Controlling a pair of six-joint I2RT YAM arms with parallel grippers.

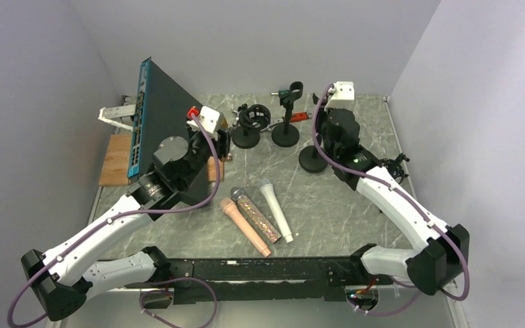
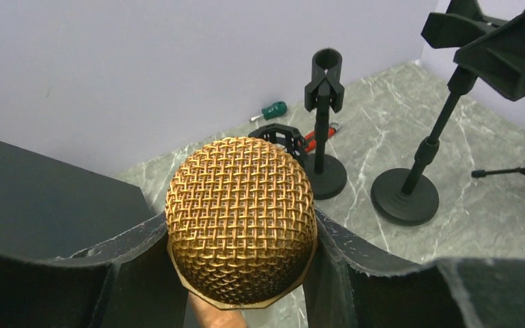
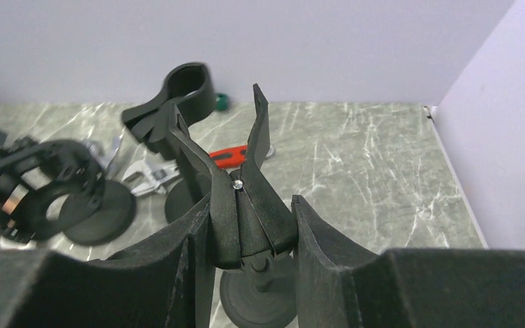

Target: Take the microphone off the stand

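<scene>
Top external view: on the table (image 1: 328, 205), a black panel (image 1: 160, 102) leans at far left, and both arms reach into the far half. The right gripper (image 1: 326, 128) is over the stand (image 1: 312, 160). Its wrist view shows the pads pressed to either side of the empty forked clip (image 3: 243, 198). The left gripper (image 1: 223, 147) is left of that stand and apart from it. Its jaws pinch the gold mic (image 2: 240, 219) by the mesh head, seen nearly end-on, with the handle running down and away. The mic thus lies left of the clip and clear of it, carried by the left arm alone. Removal looks done; the next move is probably to set it down near, by the three loose mics (image 1: 254, 213).
</scene>
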